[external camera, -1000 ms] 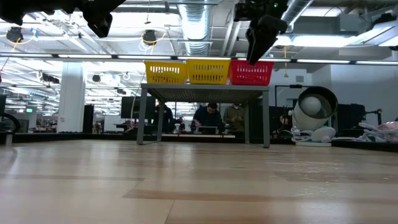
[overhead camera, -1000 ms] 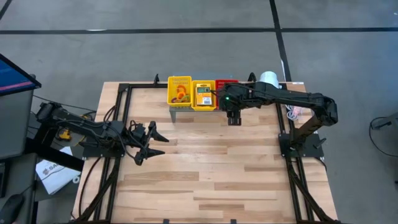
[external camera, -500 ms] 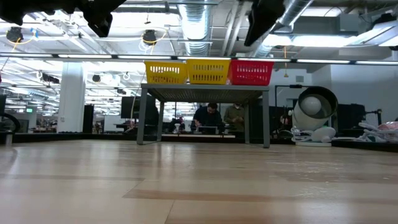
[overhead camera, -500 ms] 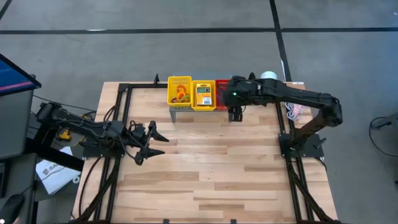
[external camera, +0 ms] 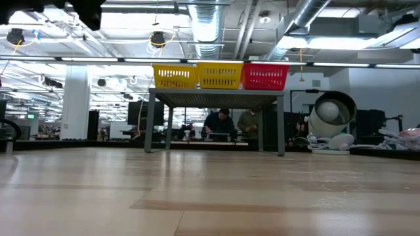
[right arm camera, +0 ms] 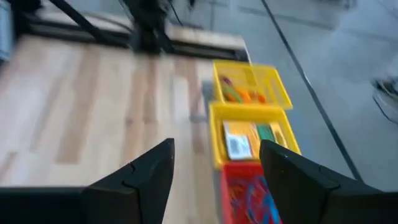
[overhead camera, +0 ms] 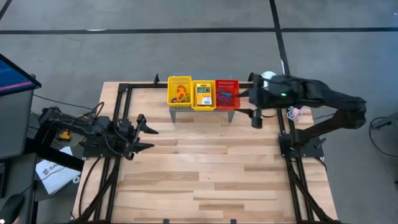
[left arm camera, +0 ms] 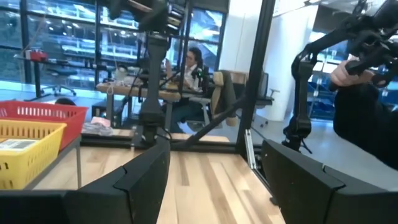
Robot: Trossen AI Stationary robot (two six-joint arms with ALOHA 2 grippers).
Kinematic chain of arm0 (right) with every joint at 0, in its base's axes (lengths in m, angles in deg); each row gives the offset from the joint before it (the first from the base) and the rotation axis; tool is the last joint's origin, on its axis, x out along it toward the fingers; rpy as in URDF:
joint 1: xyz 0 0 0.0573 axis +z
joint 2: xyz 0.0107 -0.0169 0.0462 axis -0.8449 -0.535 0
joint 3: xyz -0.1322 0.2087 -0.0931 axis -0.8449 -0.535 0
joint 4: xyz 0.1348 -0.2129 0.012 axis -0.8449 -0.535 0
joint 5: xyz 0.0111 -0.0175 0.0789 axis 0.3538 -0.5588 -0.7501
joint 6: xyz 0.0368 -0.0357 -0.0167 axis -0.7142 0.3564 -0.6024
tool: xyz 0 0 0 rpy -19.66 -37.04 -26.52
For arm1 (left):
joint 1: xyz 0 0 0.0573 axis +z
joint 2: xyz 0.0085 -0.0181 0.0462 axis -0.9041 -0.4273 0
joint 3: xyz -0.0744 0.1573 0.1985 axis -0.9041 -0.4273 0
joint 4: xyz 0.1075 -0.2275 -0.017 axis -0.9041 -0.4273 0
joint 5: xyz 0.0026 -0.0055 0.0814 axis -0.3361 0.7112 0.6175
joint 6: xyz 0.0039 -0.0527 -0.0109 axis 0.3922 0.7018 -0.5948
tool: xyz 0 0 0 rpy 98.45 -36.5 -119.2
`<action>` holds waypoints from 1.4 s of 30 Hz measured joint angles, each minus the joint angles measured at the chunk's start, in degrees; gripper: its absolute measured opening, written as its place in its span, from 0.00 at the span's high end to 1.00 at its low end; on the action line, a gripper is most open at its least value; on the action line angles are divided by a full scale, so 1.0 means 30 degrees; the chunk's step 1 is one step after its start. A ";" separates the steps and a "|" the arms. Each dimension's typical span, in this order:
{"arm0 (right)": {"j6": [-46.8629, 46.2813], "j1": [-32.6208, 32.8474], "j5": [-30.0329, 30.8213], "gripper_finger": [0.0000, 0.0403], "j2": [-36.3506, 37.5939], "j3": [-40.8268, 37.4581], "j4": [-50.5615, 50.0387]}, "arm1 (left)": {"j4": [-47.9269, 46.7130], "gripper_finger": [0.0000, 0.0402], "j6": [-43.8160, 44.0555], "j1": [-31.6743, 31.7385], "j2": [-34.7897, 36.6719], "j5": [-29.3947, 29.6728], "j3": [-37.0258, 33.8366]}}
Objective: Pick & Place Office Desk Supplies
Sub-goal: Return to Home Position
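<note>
Sorting looks finished: card box [overhead camera: 204, 95] and orange bands [overhead camera: 180, 94] sit in the 3 mesh baskets [overhead camera: 203, 82] on the grey shelf [overhead camera: 177, 107], so left gripper [overhead camera: 151, 138] at the table's left and right gripper [overhead camera: 255, 119] beside the shelf, both spread open and empty, just need parking home.

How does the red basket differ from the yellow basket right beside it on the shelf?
Colour: the red basket is red mesh, the middle yellow basket yellow mesh. Contents: the red basket holds thin blue and red pieces; the yellow one holds a yellow-and-green card box. Place: the red basket ends the row; the yellow one sits between it and the left yellow basket. Both stand on the grey shelf, alike in size.
</note>
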 joint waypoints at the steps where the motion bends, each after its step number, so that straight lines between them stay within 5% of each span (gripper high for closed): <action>1: -0.0123 0.0405 -0.0044 0.43 0.0243 0.0000 0.0164 | 0.0000 0.38 0.0000 -0.0007 0.0292 -0.0007 -0.0142; 10: -0.0792 0.4246 -0.0282 0.44 0.1435 -0.0036 0.0781 | -0.0023 0.39 0.0058 -0.0028 0.1688 -0.0102 -0.1365; 17: -0.2190 0.5783 0.1839 0.47 0.2488 -0.0544 0.0196 | -0.0142 0.50 -0.0087 -0.0028 0.2127 -0.0127 -0.1413; 31: -0.2151 0.7085 0.3665 0.97 1.0693 -1.2634 0.8582 | -0.0846 0.86 -0.0146 -0.0028 0.2090 -0.0174 -0.1421; 36: -0.1788 0.7078 0.3075 0.98 1.3384 -1.5976 1.1903 | -0.0849 0.98 -0.0611 -0.0028 0.2090 -0.0167 -0.1421; 42: -0.1745 0.7078 0.2484 0.99 1.5614 -1.8498 1.3727 | -0.1076 0.99 -0.0656 -0.0028 0.2090 -0.0128 -0.1421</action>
